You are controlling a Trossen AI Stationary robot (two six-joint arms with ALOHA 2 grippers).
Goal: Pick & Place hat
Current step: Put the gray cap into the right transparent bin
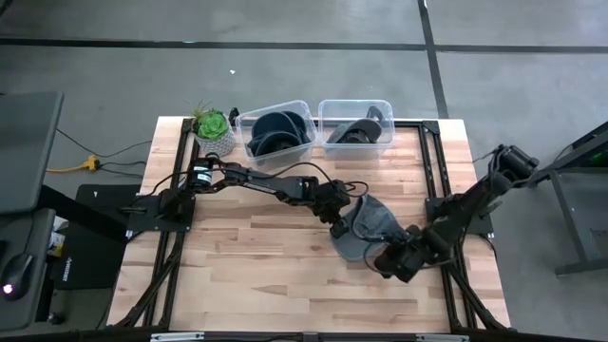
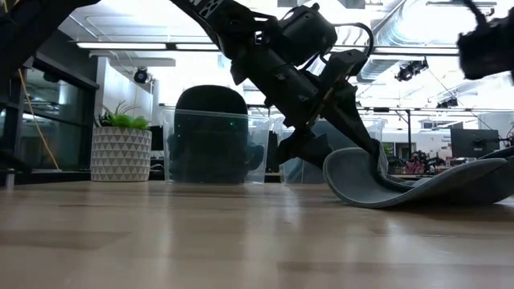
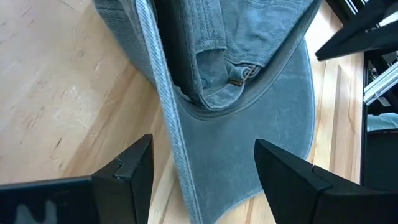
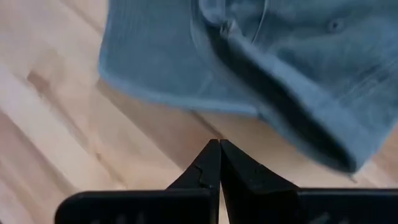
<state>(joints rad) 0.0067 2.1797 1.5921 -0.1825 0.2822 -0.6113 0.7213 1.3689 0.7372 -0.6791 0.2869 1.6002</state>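
Left wrist view is the one you want to look at first: the left gripper (image 3: 202, 174) has its fingers spread wide, and the hat's (image 3: 249, 81) brim runs right down into the gap between them. Nothing is pinched yet, the pads sit clear of the fabric on both sides.

So the hat lies straight ahead of that claw, brim end nearest, crown farther out. From overhead the left gripper (image 1: 339, 226) sits at the hat's (image 1: 369, 226) left edge, roughly mid-table on the wooden table (image 1: 256, 275). The long axis of the hat looks like it runs from the back of the table toward the front edge, and the claw seems to come at it from the side.

The right gripper (image 1: 391, 261) is shut tight with nothing in it. Its own camera shows the closed tips (image 4: 214, 163) on bare wood just short of the hat's edge (image 4: 249, 62), close but apart.

Both arms are near, but the left one is the one actually straddling fabric, so I'd guess that's your grab. The bins (image 1: 277, 131) at the back are well away from here, so the carry comes after.
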